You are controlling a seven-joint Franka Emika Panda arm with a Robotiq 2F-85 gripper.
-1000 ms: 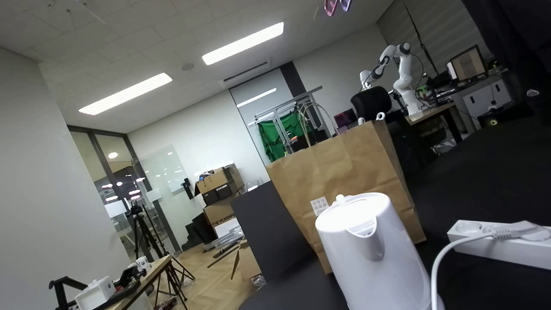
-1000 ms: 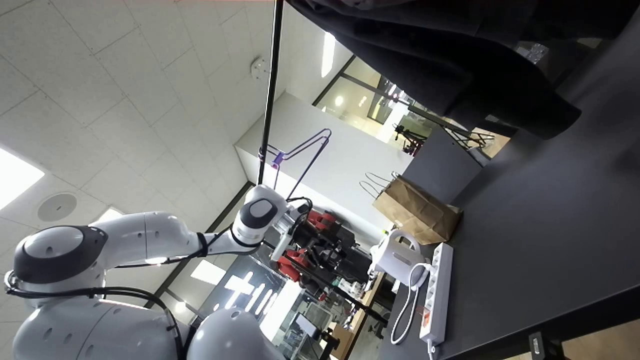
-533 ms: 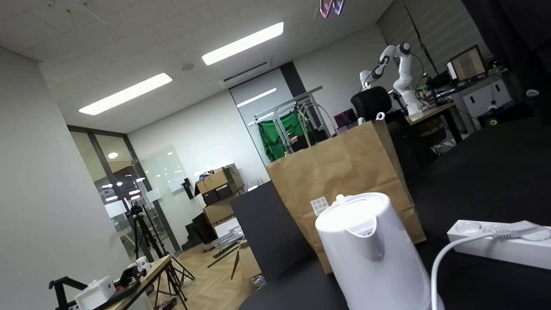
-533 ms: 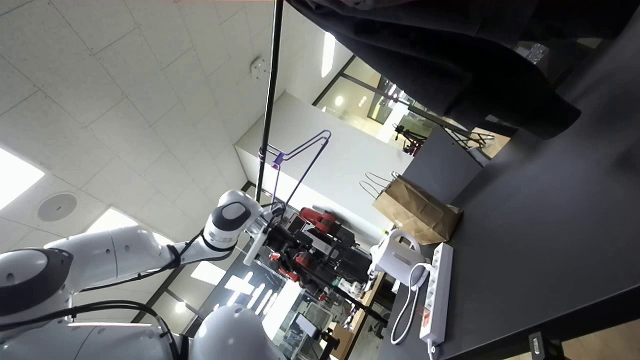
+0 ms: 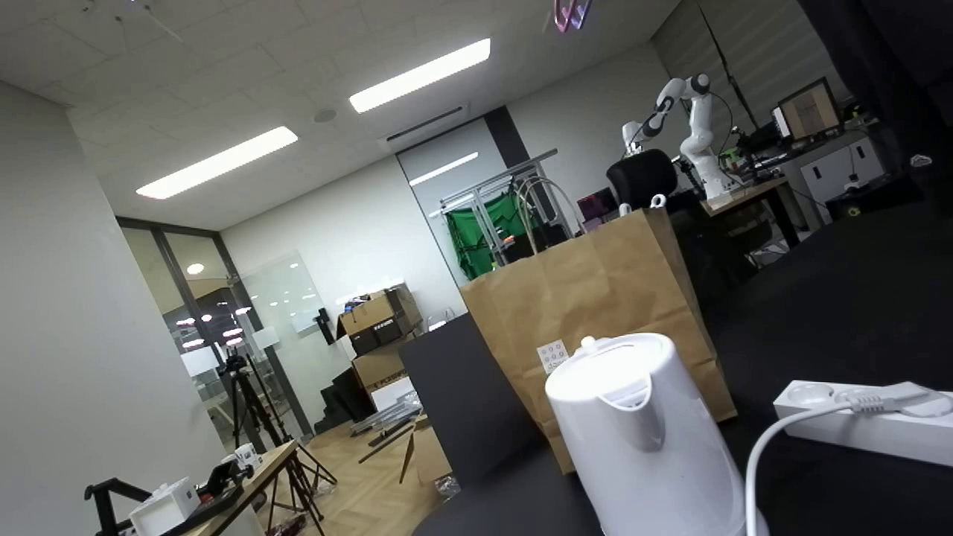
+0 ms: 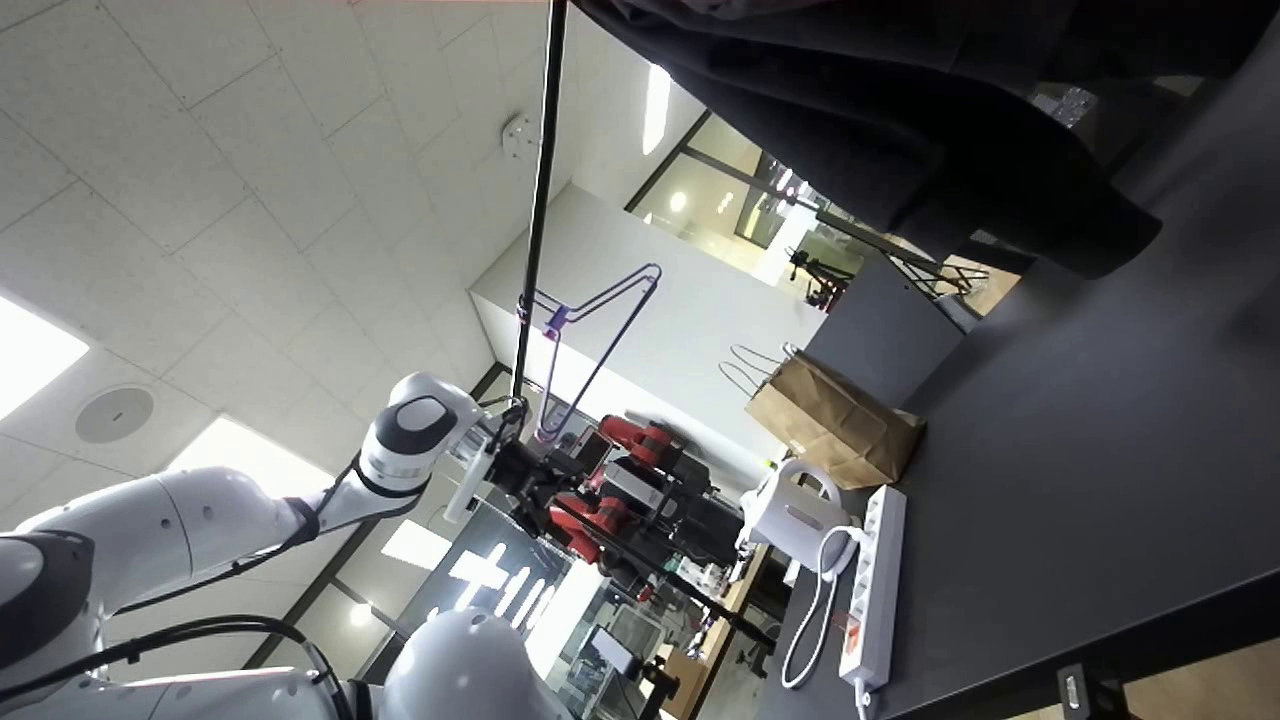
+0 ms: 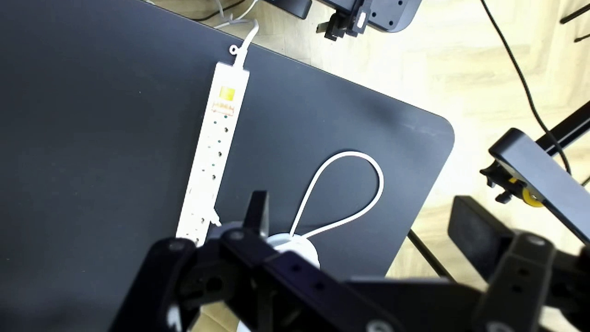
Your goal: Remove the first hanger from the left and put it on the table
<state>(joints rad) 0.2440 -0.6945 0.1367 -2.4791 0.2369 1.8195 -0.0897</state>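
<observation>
The gripper (image 7: 366,223) has its jaws spread wide; in the wrist view table (image 7: 115,138), cord (image 7: 354,153) and floor (image 7: 461,60) show between and beyond them. In an exterior view it ends the white arm (image 6: 200,515), near the lower corner of the hanger (image 6: 557,320), which hangs from the black rail (image 6: 540,190) well above the table; whether they touch, or whether that outline is two hangers in line, I cannot tell. In an exterior view a pink corner (image 5: 563,28) and a purple corner (image 5: 587,11) dip in side by side at the top edge, the rest cut off. Below, the white kettle (image 6: 795,520) stands upright on the table, its cord looped near a rounded table corner. The white strip (image 7: 207,152) lies just beside the kettle, a plug (image 5: 871,404) in it, and the brown bag (image 5: 595,298) stands upright near both. In an exterior view dark cloth (image 6: 900,140) reaches down over the table.
</observation>
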